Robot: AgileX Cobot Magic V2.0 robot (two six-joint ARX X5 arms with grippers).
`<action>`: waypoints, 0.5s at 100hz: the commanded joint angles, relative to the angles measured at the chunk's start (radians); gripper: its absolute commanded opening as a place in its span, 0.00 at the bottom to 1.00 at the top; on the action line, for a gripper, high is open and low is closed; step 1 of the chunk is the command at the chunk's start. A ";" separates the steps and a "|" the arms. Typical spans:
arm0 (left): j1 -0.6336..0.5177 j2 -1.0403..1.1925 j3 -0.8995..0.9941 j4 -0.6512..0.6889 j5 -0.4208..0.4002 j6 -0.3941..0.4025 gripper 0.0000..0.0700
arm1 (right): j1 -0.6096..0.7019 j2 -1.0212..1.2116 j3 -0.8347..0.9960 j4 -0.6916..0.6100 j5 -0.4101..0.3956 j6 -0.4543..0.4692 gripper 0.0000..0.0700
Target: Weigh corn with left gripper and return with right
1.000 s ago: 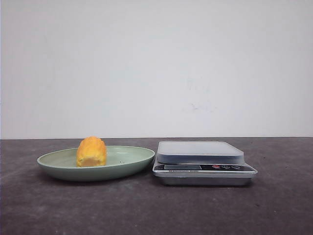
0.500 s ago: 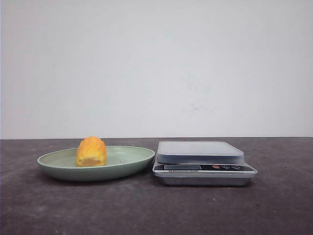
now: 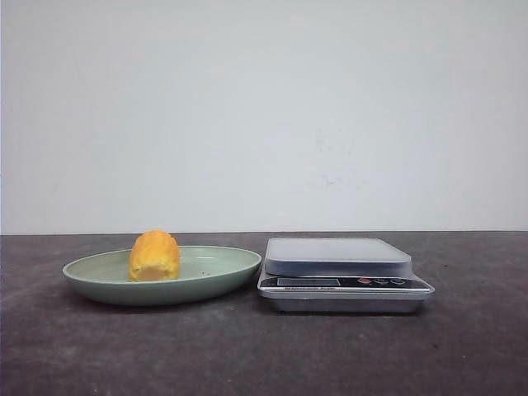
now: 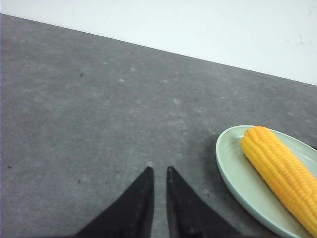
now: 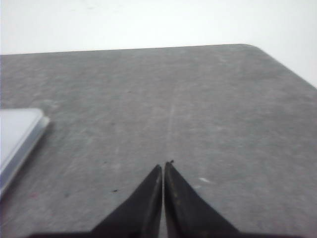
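Yellow-orange corn lies in a green plate just beside the scale on the tabletop; no arm shows from the front. At the left wrist, the left gripper hangs nearly closed over bare tabletop beside the plate — unopened, it would shove the rounded corn, which may roll. At the right wrist, the right gripper is closed, near the scale's edge.

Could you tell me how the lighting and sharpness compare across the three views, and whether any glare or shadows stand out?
Front view: even, flat light, the corn slightly soft, a faint shadow under the plate. Left wrist view: sharp kernels, no glare, the left pincer dark and featureless. Right wrist view: softer overall, the scale edge washed out and pale, the right pincer a black silhouette.
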 commanded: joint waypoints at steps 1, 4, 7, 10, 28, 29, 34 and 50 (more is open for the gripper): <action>0.001 -0.001 -0.018 -0.005 0.002 0.016 0.00 | -0.002 -0.002 -0.006 -0.001 -0.010 -0.023 0.00; 0.001 -0.001 -0.018 -0.005 0.002 0.016 0.00 | -0.002 -0.002 -0.006 -0.001 -0.010 -0.023 0.00; 0.001 -0.001 -0.018 -0.005 0.002 0.016 0.00 | -0.002 -0.002 -0.006 -0.001 -0.009 -0.023 0.00; 0.001 -0.001 -0.018 -0.005 0.002 0.016 0.00 | -0.002 -0.002 -0.006 -0.001 -0.009 -0.027 0.00; 0.001 -0.001 -0.018 -0.005 0.002 0.016 0.00 | -0.002 -0.002 -0.006 -0.001 -0.009 -0.046 0.00; 0.001 -0.001 -0.018 -0.005 0.002 0.016 0.00 | -0.002 -0.002 -0.006 -0.001 -0.009 -0.045 0.00; 0.001 -0.001 -0.018 -0.005 0.002 0.016 0.00 | -0.002 -0.002 -0.006 -0.001 -0.009 -0.044 0.00; 0.001 -0.001 -0.018 -0.005 0.002 0.016 0.00 | -0.002 -0.002 -0.006 0.006 -0.009 -0.044 0.00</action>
